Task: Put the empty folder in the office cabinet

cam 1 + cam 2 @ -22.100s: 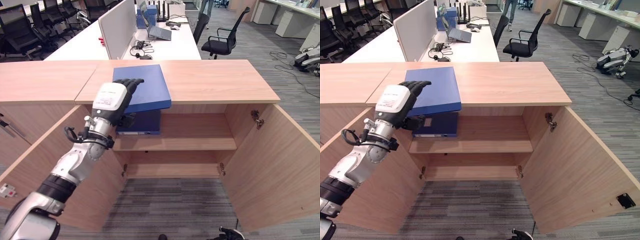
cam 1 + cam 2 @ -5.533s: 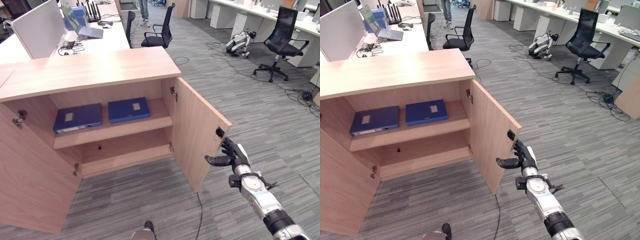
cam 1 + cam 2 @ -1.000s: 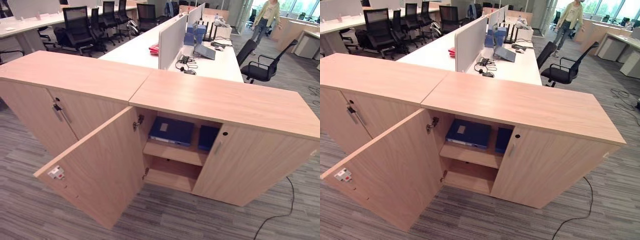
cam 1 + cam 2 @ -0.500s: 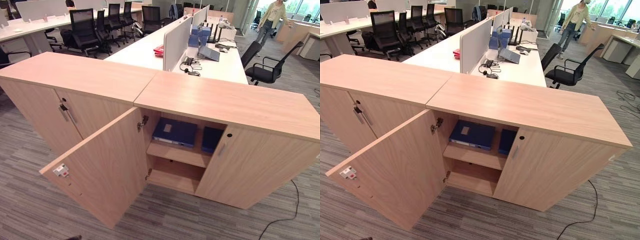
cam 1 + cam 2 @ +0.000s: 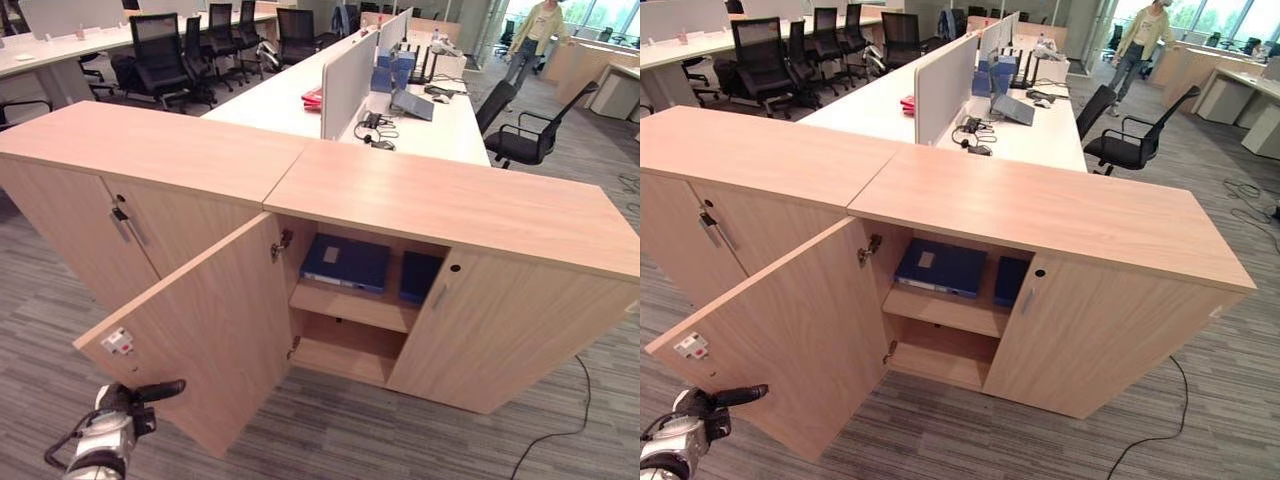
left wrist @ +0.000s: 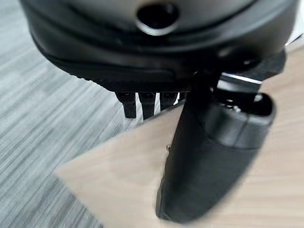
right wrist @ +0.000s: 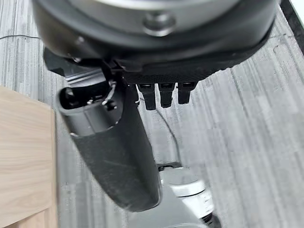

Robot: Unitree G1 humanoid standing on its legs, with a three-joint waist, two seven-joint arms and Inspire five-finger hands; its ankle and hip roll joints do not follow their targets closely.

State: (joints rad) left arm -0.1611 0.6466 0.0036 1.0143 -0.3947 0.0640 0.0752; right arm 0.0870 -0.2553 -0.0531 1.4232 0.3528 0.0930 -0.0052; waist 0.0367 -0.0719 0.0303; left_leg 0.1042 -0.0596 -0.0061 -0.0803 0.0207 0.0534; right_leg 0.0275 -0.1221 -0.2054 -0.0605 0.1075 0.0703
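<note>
Two blue folders lie flat on the upper shelf of the wooden office cabinet (image 5: 450, 200): a larger folder (image 5: 345, 262) and a second folder (image 5: 418, 276), partly hidden behind the shut right door (image 5: 500, 330). The left door (image 5: 210, 330) stands wide open. My left hand (image 5: 120, 425) is low by that door's outer edge, open, thumb (image 6: 209, 161) stretched over the door's face. I cannot tell whether it touches the door. My right hand (image 7: 114, 152) hangs open over the carpet beside a wooden cabinet corner (image 7: 23, 156), holding nothing.
A second cabinet (image 5: 90, 220) with shut doors adjoins on the left. Behind are long white desks (image 5: 300, 100) with a divider screen and black office chairs (image 5: 520, 140). A person (image 5: 535, 30) walks at the back right. Grey carpet (image 5: 330, 430) lies in front.
My left hand has come into view by the open left door. Earlier, the folder was taken from the cabinet top to the shelf, and the right door, then open, is now shut.
</note>
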